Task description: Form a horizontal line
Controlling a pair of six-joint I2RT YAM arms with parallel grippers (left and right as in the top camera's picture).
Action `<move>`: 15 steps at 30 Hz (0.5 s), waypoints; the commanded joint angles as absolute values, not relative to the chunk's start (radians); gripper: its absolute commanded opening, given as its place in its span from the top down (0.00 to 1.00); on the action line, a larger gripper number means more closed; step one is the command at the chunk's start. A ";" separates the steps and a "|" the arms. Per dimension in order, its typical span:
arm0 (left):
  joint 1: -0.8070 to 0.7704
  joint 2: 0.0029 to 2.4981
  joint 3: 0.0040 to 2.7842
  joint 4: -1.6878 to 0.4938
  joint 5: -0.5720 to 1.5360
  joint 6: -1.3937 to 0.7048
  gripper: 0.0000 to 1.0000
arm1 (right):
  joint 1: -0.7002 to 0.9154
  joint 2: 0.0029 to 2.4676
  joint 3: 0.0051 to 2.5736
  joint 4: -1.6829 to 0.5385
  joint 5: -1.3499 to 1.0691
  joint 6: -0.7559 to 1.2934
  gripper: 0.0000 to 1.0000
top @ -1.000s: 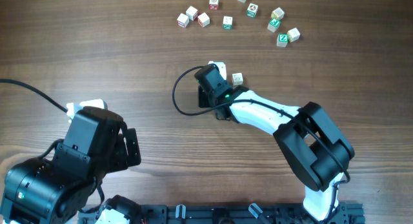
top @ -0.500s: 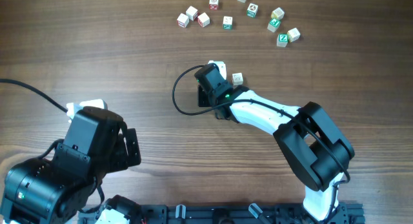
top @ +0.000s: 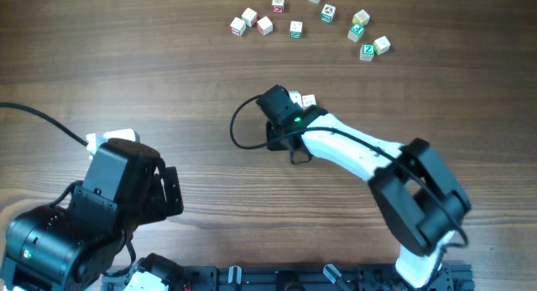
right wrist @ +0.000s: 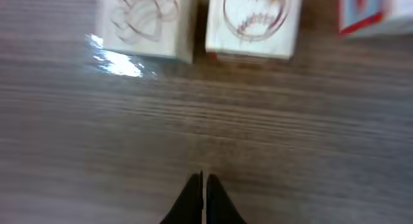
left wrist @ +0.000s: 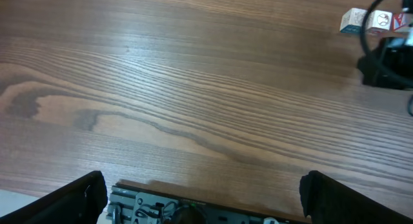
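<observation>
Right gripper (right wrist: 202, 197), clenched on nothing, sits at 6 o'clock of the cube row (right wrist: 253, 20); left gripper (left wrist: 213, 199) is released wide.

I read this as a robotics lab bench. It's a plain wood-grain table (top: 126, 64) with two arms, the left arm (top: 84, 215) and right arm (top: 352, 153), standing at a black rail (top: 285, 278) on the table's near edge. A bare cable (top: 42, 115) trails over the table's left side, and toy letter cubes (top: 295, 28) lie as test props near its far edge.
</observation>
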State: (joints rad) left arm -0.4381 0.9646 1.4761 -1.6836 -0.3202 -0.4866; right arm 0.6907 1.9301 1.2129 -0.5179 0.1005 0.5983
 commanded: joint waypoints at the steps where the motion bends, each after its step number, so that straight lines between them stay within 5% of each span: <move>1: -0.439 0.963 1.474 -1.684 -0.323 -0.479 0.00 | 0.656 1.746 1.243 -0.485 0.194 0.606 0.95; 15: -0.439 0.963 1.474 -1.684 -0.323 -0.479 0.00 | 0.560 1.959 1.258 -0.144 0.200 0.472 0.95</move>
